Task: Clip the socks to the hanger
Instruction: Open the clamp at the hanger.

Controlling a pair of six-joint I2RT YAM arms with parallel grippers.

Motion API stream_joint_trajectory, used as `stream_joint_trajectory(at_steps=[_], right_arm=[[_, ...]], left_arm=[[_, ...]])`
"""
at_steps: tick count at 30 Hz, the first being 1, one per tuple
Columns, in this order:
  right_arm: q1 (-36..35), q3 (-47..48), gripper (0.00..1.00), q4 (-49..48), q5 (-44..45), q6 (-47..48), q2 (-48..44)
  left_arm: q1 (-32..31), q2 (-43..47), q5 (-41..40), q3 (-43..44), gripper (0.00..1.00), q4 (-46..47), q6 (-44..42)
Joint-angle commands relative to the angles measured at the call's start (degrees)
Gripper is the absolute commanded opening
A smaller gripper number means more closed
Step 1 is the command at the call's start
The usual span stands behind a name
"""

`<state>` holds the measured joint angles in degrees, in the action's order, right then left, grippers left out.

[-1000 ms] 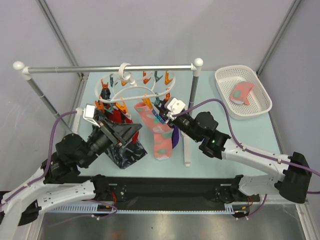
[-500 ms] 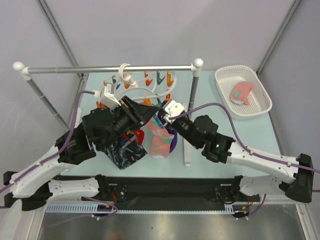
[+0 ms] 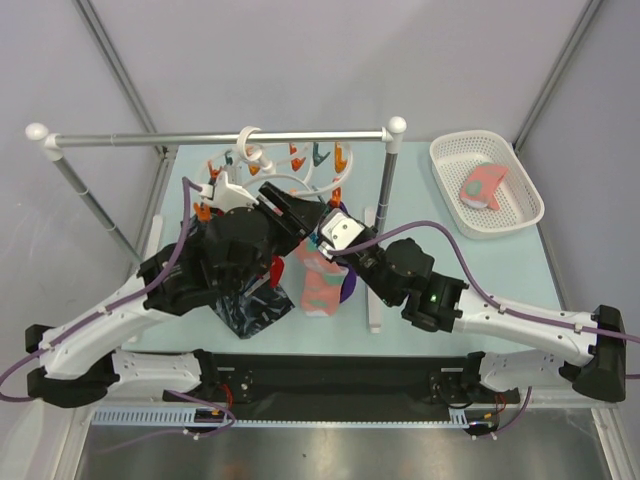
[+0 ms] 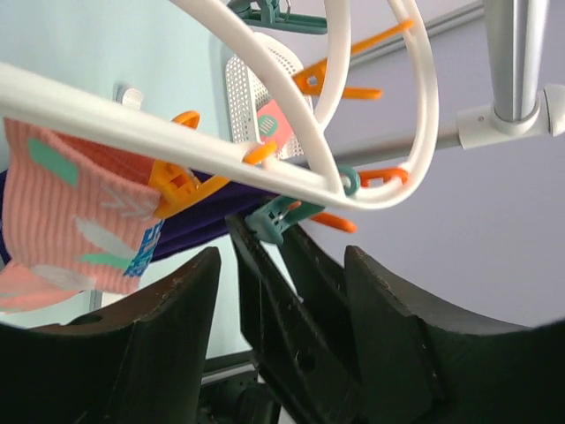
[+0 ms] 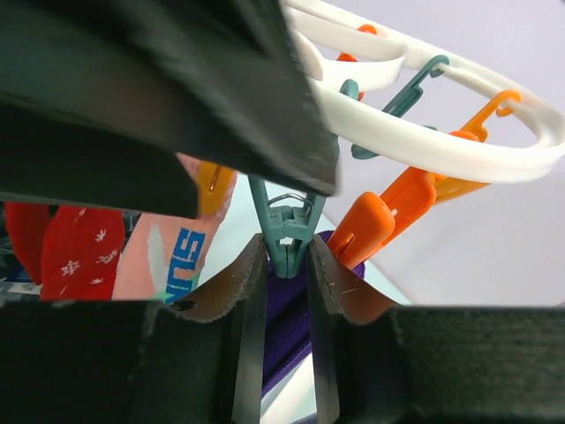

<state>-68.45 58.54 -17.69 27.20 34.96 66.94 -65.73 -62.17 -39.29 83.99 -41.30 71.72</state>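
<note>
The white oval hanger [image 3: 268, 182] hangs by its hook from the rail, with orange and teal clothespins under it. A salmon-pink sock [image 3: 320, 282] hangs clipped from it, and shows in the left wrist view [image 4: 79, 221] under an orange pin [image 4: 177, 187]. My right gripper [image 5: 287, 243] is shut on a teal clothespin [image 5: 287, 225], with purple cloth [image 5: 284, 305] just below it. A red sock [image 5: 79, 252] hangs to the left. My left gripper [image 4: 282, 254] is open and empty, its fingers straddling the right gripper's fingers below the same teal clothespin [image 4: 275, 216]. Another salmon sock [image 3: 482, 187] lies in the basket.
A grey rail [image 3: 215, 138] with white ball ends carries the hanger; its right post [image 3: 384, 190] stands close behind my right gripper [image 3: 322, 238]. A dark navy cloth [image 3: 250, 305] hangs under my left arm. The white basket [image 3: 520, 215] sits at the back right.
My left arm has swung up and right from beside the navy cloth to the hanger, and its open gripper now meets the right gripper. The right gripper has barely moved.
</note>
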Motion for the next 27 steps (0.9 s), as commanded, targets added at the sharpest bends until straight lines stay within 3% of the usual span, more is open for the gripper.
stream_joint_trajectory(at_steps=[1,14,17,27], right_arm=[[-1.42,0.87,0.0,-4.1,2.59,4.94,-0.93],[-2.57,-1.5,0.0,-7.79,4.0,9.07,-1.28],[-3.01,-1.59,0.0,-8.32,4.18,9.6,-1.37],[-3.8,-2.2,0.0,-9.64,4.44,10.74,-1.63]], left_arm=[[-0.45,-1.99,-3.07,3.29,0.64,0.51,2.36],[-0.36,-5.5,-10.37,6.8,0.59,1.14,0.17],[-0.36,-6.38,-10.81,7.25,0.55,0.96,-0.18],[-0.36,-7.26,-11.69,7.07,0.54,2.01,-1.06]])
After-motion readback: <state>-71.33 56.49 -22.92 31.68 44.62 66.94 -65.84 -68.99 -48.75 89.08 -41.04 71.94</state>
